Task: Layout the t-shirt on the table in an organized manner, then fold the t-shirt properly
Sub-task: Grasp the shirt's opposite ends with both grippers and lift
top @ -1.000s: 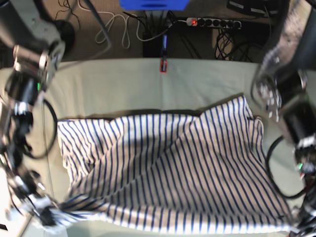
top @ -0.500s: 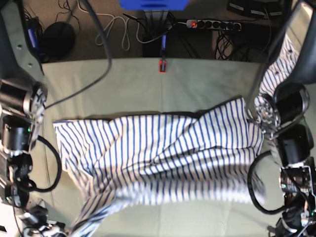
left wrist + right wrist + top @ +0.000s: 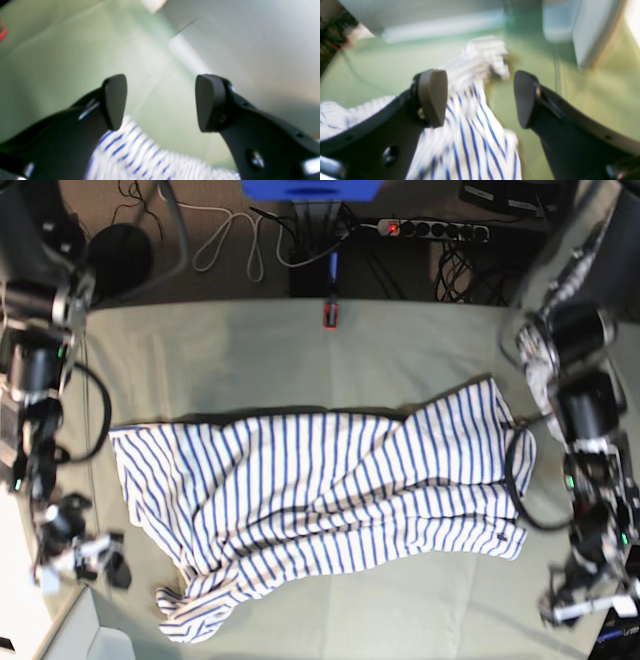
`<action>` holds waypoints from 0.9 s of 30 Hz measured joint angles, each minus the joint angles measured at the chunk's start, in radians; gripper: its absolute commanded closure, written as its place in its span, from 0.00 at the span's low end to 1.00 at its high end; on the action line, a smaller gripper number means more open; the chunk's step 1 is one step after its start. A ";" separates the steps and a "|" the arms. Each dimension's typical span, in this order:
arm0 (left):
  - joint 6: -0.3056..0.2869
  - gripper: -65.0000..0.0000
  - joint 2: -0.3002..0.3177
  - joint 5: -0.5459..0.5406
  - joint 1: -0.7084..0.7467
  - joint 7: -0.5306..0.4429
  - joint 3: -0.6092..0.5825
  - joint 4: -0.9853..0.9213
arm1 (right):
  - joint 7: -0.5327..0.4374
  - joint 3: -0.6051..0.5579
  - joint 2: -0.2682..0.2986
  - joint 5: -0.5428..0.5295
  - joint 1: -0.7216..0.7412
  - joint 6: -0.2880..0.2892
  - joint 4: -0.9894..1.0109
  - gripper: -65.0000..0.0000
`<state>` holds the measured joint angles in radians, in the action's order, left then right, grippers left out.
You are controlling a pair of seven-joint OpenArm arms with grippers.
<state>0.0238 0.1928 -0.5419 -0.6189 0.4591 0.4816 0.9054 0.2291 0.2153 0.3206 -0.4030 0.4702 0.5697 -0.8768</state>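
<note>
The white, blue-striped t-shirt point(image 3: 330, 490) lies crumpled across the middle of the table point(image 3: 300, 350), with one bunched end at the front left point(image 3: 195, 615) and a small dark label point(image 3: 507, 532) near its right edge. My right gripper point(image 3: 113, 558) hovers open just left of the shirt. In the right wrist view its jaws point(image 3: 480, 98) stand wide apart over loose striped fabric point(image 3: 470, 142) without pinching it. My left gripper point(image 3: 580, 608) is at the front right, apart from the shirt. In the left wrist view the left gripper point(image 3: 160, 102) stands open, with the t-shirt's edge point(image 3: 140, 160) below it.
A small red marker point(image 3: 330, 312) sits at the table's far edge. Behind the table are a power strip point(image 3: 430, 225), cables and a blue object point(image 3: 310, 188). A pale box corner point(image 3: 85, 630) shows at the front left.
Both grippers have opened and let go of the shirt's front edge. The stretched fabric has dropped and drawn back onto the table, and both arms have moved lower.
</note>
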 measured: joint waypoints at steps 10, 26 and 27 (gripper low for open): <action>-0.004 0.36 -0.029 -0.002 0.430 -0.004 0.000 0.269 | -0.154 -0.002 -0.008 -0.004 -0.339 -0.001 -0.078 0.35; -0.024 0.36 -0.047 -0.002 0.456 -0.058 0.001 0.060 | -0.199 0.027 -0.048 -0.021 -0.394 -0.001 0.030 0.35; -0.024 0.36 -0.050 -0.002 0.437 -0.060 0.000 0.040 | -0.201 0.027 -0.046 -0.021 -0.378 0.000 0.051 0.36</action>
<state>0.0002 0.1432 -0.5434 -0.1822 0.3988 0.4816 0.9451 0.0284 0.2420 0.2745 -0.4244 0.0925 0.5697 -0.8253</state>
